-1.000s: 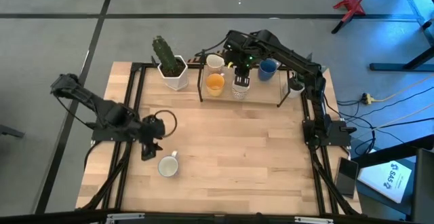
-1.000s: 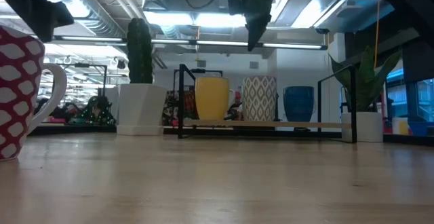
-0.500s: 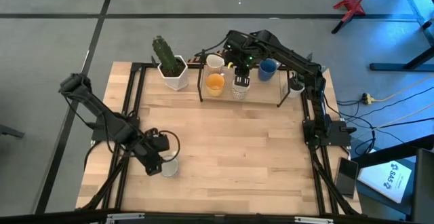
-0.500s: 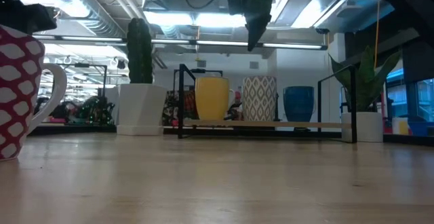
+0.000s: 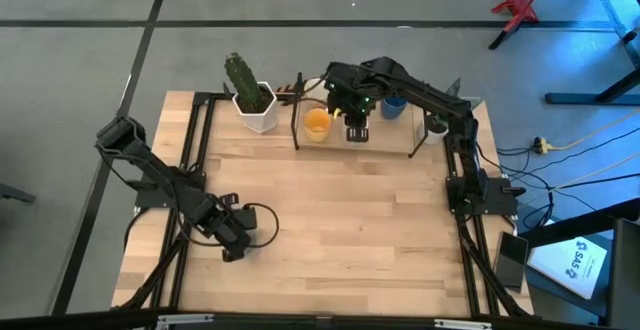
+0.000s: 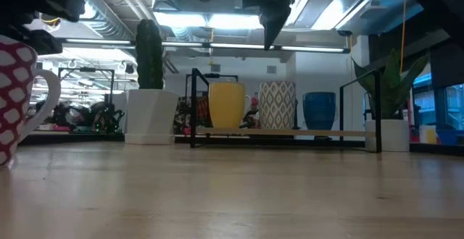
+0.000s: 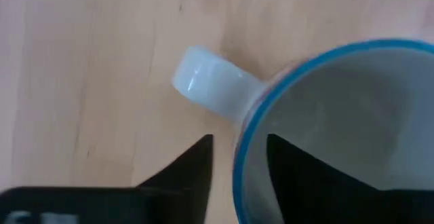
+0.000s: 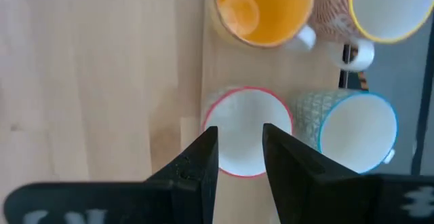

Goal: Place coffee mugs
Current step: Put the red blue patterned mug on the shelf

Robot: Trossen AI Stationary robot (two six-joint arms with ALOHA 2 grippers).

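Observation:
A red-and-white patterned mug (image 6: pixel 16 101) with a blue rim (image 7: pixel 251 125) and a white handle (image 7: pixel 207 88) stands near the table's near left corner. My left gripper (image 5: pixel 234 244) (image 7: pixel 239 166) is open over it, one finger inside the mug and one outside, beside the handle. Several mugs stand on a low shelf (image 6: pixel 290 132) at the far edge: orange (image 5: pixel 316 122) (image 8: pixel 264 7), dark blue (image 5: pixel 396 100), yellow-rimmed (image 8: pixel 390 3), teal patterned (image 8: pixel 356 132) and red-rimmed (image 8: pixel 247 125). My right gripper (image 5: pixel 355 128) (image 8: pixel 239 159) is open above the red-rimmed mug, well clear of it in the low view (image 6: pixel 270 36). My left gripper straddles the mug's wall next to the handle, coming from above and pointing down. One finger (image 7: pixel 291 166) is inside and one finger (image 7: pixel 193 166) is outside. Whether they touch the rim (image 7: pixel 239 183) I cannot tell. The mug stands on the table.
A white hexagonal cactus pot (image 5: pixel 254 102) stands left of the shelf, and a small pot with a spiky plant (image 5: pixel 436 125) stands to its right. The shelf's dark frame posts (image 6: pixel 193 108) rise at its ends. Bare wood spans the table's middle (image 5: pixel 350 210).
My left gripper has moved toward the near edge and down onto the patterned mug, which it now hides in the high view. In the low view the mug has shifted slightly. My right gripper has moved a little toward the near edge over the shelf, now covering the patterned mug there.

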